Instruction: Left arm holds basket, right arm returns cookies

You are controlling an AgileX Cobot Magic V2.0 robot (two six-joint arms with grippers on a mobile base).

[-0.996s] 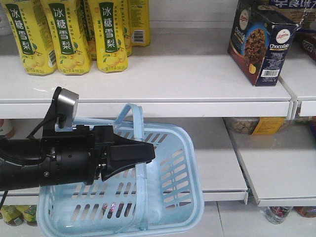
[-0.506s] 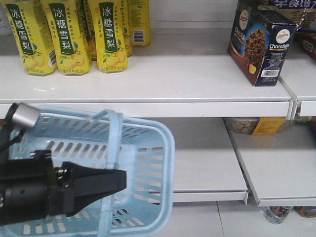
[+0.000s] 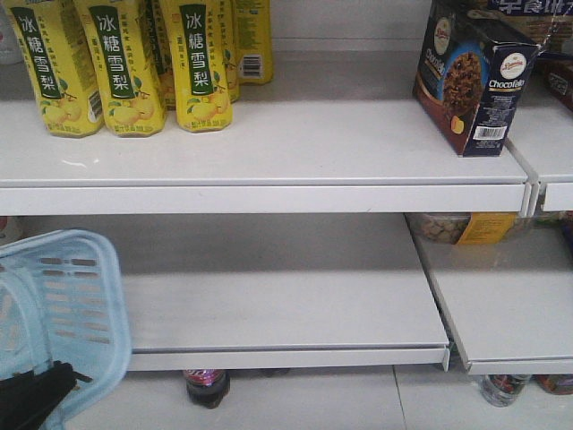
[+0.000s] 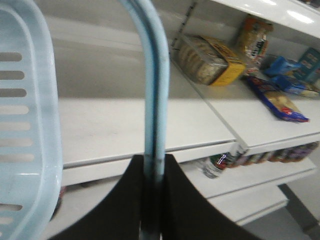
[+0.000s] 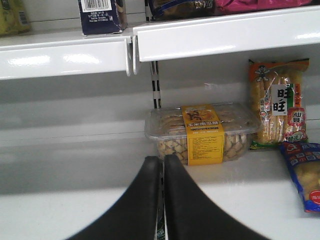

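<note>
Standing upright at the right end of the white upper shelf [image 3: 269, 148], the dark navy "Chocofello" cookie carton [image 3: 473, 76] is well apart from the light blue slotted plastic basket [image 3: 67, 305] at the lower left. The black left gripper [image 4: 152, 200] is clamped on the basket's hoop handle [image 4: 152, 90]. The black right gripper [image 5: 162, 200] has its fingers pressed together, gripping nothing, near a clear yellow-labelled biscuit pack [image 5: 202, 134].

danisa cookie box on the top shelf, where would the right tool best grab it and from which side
Probably the narrow upright side faces of the cookie box, approached from the open shelf front. It stands upright near the shelf's right end, turned corner-forward, so the right tool, now shut and empty, would likely need to open and rotate to match. The shelf to its left is bare, leaving finger room there.
</note>
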